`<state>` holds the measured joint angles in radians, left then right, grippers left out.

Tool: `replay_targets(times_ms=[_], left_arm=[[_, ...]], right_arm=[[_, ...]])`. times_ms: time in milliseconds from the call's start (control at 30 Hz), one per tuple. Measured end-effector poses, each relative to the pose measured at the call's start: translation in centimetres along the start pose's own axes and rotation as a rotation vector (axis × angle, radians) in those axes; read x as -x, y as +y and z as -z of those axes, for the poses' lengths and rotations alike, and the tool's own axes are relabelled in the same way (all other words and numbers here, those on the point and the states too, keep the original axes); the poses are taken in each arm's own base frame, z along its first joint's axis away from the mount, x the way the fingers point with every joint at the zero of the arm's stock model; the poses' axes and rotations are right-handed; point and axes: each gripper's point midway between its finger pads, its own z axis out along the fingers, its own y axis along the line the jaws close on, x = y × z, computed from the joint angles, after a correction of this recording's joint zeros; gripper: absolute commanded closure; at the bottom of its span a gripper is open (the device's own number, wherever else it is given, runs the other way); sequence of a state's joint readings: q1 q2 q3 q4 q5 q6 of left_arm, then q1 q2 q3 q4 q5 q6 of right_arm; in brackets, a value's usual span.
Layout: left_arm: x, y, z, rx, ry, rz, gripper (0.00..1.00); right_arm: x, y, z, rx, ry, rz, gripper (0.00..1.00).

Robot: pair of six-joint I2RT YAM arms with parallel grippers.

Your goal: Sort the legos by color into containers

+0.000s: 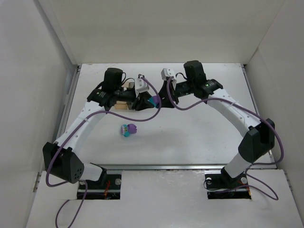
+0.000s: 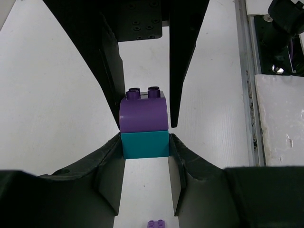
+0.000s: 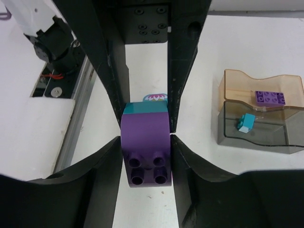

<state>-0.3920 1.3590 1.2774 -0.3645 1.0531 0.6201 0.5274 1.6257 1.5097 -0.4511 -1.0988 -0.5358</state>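
Tabletop [image 1: 190, 137]; left pincer [image 2: 145, 141] and right pincer [image 3: 146, 142] tight on stacked legos [image 2: 144, 116]; containers' [image 3: 266, 140] contents: right wrist only.

Two containers are standing side by side: one amber container [image 3: 237, 88] and one grey container [image 3: 275, 135]. One purple lego [image 3: 270, 97] is lying in the amber one, and one teal lego [image 3: 247, 122] is lying in the grey one. Two more pieces, one purple brick [image 3: 145, 152] and one teal brick [image 2: 145, 145], are sitting joined together between two grippers: the left gripper [image 2: 145, 156] is pinching the teal one and the right gripper [image 3: 145, 161] the purple one. One small cluster [image 1: 128, 129] is lying on the table [image 1: 199, 128]; at least one purple and one teal piece are showing in it, but I cannot tell their exact number.
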Motion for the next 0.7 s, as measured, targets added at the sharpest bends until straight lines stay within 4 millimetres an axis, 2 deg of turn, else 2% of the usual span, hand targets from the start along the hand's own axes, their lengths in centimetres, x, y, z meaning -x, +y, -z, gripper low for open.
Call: replay_targets(times_ms=[100,167,233,433,700], left_arm=[[-0.1,0.1,0.0,0.006,0.006,0.002,1.0],[-0.2,0.1,0.0,0.009,0.008,0.003,1.0],[-0.2,0.2,0.1,0.013,0.01,0.004,1.0],[-1.1,0.3,0.2,0.027,0.046,0.005,1.0],[-7.2,2.5,3.5,0.16,0.196,0.125,1.0]], right_arm=[[0.3,-0.4,0.0,-0.019,-0.008,-0.018,0.62],[0.4,-0.6,0.0,-0.03,-0.01,-0.024,0.77],[0.5,-0.8,0.0,-0.038,-0.011,-0.032,0.99],[0.1,-1.0,0.0,-0.043,-0.011,-0.083,1.0],[0.1,-4.5,2.8,-0.175,-0.04,-0.159,1.0]])
